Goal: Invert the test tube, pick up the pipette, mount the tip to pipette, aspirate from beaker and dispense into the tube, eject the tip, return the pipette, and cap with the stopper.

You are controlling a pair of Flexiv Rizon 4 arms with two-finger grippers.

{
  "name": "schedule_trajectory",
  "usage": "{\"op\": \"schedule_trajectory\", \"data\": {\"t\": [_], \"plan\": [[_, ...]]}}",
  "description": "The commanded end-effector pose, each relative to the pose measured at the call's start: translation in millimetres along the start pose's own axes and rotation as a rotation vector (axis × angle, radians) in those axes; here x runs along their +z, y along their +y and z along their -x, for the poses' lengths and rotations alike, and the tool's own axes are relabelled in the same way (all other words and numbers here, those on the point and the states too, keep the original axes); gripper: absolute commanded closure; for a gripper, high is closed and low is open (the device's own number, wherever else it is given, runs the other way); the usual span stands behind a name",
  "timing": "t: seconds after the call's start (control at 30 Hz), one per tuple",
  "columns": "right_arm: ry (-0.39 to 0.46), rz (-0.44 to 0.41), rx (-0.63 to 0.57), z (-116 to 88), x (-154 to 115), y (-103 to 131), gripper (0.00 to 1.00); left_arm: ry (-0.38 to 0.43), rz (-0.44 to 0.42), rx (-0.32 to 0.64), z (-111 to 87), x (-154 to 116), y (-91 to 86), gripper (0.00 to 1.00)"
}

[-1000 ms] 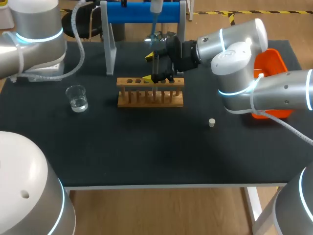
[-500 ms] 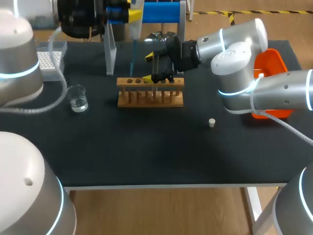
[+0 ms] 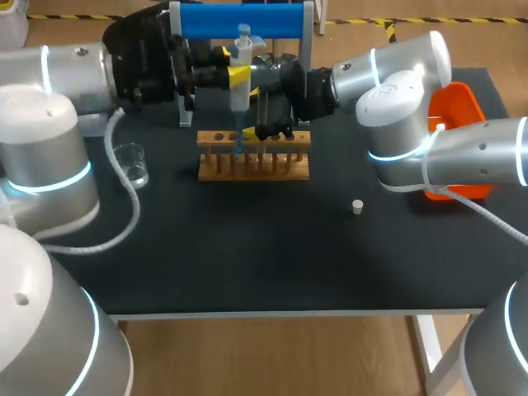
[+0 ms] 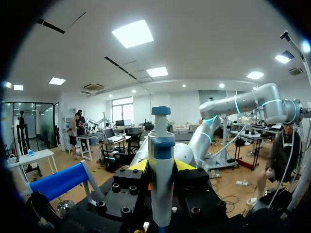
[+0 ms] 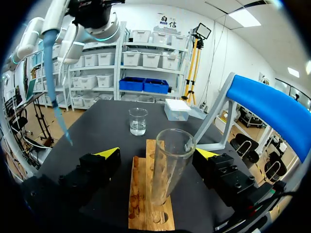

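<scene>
Glass tube (image 5: 170,165) stands in the rack (image 3: 253,157) near the table's (image 3: 247,247) back edge, between the right gripper's (image 5: 158,153) released fingers. Left gripper (image 4: 161,167) grips the pipette (image 4: 161,145); I'd centre its tip (image 3: 240,136) over the tube before squirting.

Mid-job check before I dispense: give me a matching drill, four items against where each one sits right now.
Things:
1 pipette
2 test tube
3 beaker
4 stopper

Places:
A alone on the table, nearer its front edge than the wooden rack
B upright in the rack
C in the left gripper, above the rack
D on the table, off the rack's end on the left arm's side

Pairs: 1-C, 2-B, 3-D, 4-A
</scene>
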State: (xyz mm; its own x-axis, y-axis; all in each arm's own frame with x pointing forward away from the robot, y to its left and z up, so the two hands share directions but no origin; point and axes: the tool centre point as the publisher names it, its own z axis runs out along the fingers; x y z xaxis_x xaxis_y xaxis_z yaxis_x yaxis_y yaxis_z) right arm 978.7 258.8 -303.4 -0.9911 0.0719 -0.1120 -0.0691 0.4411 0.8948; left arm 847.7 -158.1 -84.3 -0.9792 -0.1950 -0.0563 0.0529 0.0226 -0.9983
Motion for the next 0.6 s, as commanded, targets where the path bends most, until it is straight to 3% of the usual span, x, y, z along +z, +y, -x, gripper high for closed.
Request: {"op": "schedule_trajectory", "data": {"t": [0.03,0.6], "plan": [[0.003,-0.001,0.0,0.4,-1.1,-0.2,0.0,0.009,-0.034,0.0,4.8,13.8,13.2,1.0],[0.003,-0.001,0.0,0.4,-1.1,-0.2,0.0,0.112,-0.048,0.007,-0.9,23.0,22.2,1.0]]}}
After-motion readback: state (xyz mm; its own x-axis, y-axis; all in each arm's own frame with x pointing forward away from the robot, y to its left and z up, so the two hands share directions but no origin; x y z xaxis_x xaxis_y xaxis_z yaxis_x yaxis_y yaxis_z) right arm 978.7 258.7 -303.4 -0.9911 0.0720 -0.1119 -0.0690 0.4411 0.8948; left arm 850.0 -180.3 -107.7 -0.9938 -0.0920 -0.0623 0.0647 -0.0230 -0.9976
